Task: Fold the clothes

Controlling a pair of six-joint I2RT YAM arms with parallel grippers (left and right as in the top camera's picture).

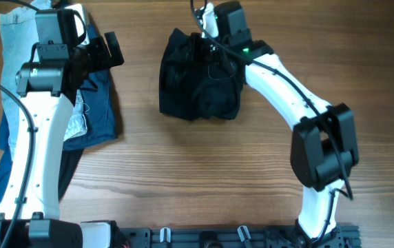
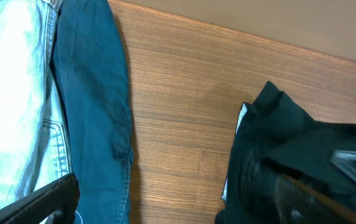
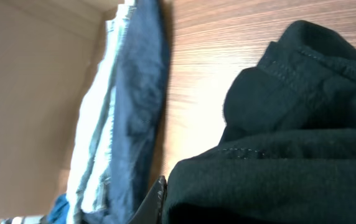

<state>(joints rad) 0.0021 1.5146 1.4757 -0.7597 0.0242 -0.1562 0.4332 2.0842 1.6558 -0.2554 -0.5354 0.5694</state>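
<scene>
Overhead: wood-grain table (image 1: 183, 158) w/ black shorts (image 1: 200, 89) bunched.

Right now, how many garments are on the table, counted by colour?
Black shorts: 1
Pale blue denim shorts: 1
Dark blue garment: 1
Total: 3, as far as these views show.

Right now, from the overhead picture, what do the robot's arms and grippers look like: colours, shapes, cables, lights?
Both the left arm and right arm have white tubular links joined by boxy black joints. Thin black cables run along them. A small green light glows near the right wrist. The left gripper is black with two stubby fingers.
</scene>
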